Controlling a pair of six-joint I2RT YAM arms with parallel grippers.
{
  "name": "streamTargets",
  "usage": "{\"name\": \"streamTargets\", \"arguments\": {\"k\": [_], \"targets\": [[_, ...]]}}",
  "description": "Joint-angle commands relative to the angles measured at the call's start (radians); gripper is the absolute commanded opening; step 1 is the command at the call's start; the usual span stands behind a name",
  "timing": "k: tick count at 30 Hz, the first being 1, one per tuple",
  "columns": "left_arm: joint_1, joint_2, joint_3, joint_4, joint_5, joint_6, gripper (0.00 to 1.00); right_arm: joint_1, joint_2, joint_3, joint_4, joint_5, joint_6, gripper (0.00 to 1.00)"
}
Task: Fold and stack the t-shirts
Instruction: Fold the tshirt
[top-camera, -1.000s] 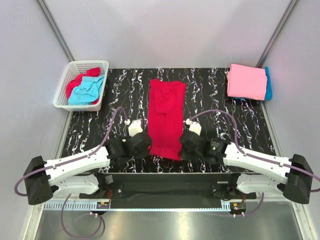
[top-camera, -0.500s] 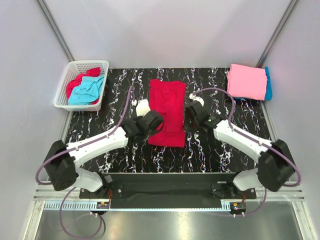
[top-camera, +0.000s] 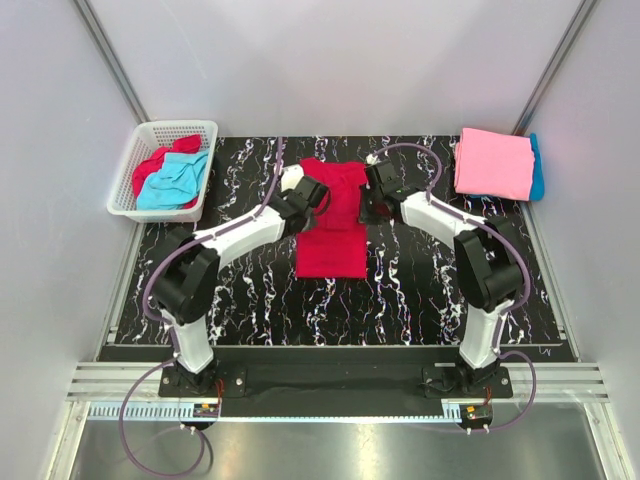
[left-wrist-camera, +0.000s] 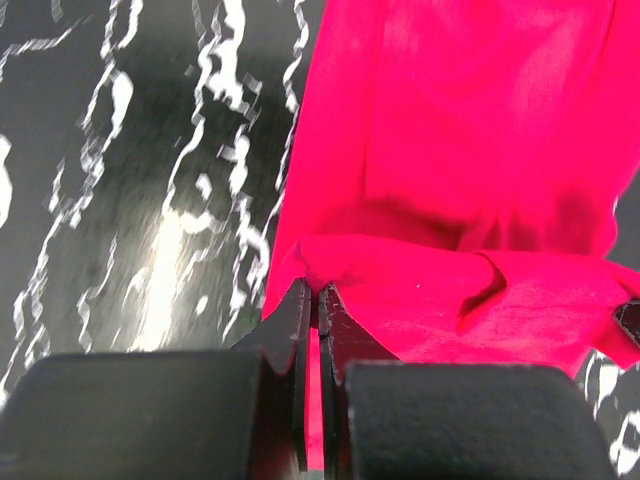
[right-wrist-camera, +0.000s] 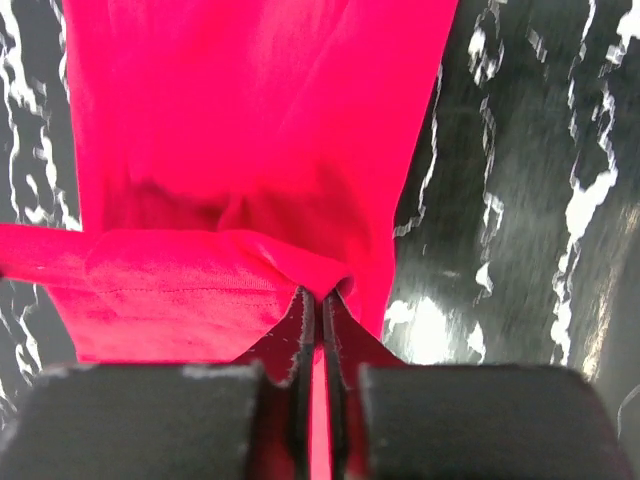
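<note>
A crimson red t-shirt (top-camera: 330, 250) lies lengthwise in the middle of the black marbled table (top-camera: 440, 290), its near end doubled over its far half. My left gripper (top-camera: 312, 200) is shut on the lifted hem's left corner and my right gripper (top-camera: 368, 205) on its right corner. In the left wrist view the gripper (left-wrist-camera: 315, 292) pinches a bunched fold of the red cloth (left-wrist-camera: 460, 150). The right wrist view shows the same: the gripper (right-wrist-camera: 320, 295) nips the cloth (right-wrist-camera: 260, 120) just above the layer below. A folded pink t-shirt (top-camera: 493, 163) rests on a turquoise blue one (top-camera: 537, 168) at the far right.
A white lattice basket (top-camera: 178, 124) stands at the far left, on the table's corner. It holds a crumpled red shirt (top-camera: 150, 170) and a turquoise one (top-camera: 175, 182). Both arms stretch far out over the table. Grey walls close in the sides and back.
Both grippers have carried the red shirt's near hem from the table's front edge toward the far end. The shirt now lies doubled and shorter.
</note>
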Motion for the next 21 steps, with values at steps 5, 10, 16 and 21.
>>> {"name": "streamTargets", "arguments": {"k": [5, 10, 16, 21], "targets": [[0.081, 0.062, 0.009, 0.237, 0.069, 0.167, 0.30, -0.038, 0.073, 0.139, -0.026, 0.064, -0.051, 0.56], [0.089, 0.002, -0.112, 0.470, -0.009, 0.201, 0.43, -0.049, 0.096, 0.182, -0.026, 0.072, -0.046, 0.62], [0.089, -0.069, -0.166, 0.485, 0.003, 0.196, 0.45, -0.047, 0.071, 0.144, -0.025, 0.000, -0.023, 0.57], [0.089, -0.076, -0.148, 0.356, 0.102, 0.146, 0.44, -0.046, 0.039, 0.067, -0.025, -0.084, -0.009, 0.26]]}}
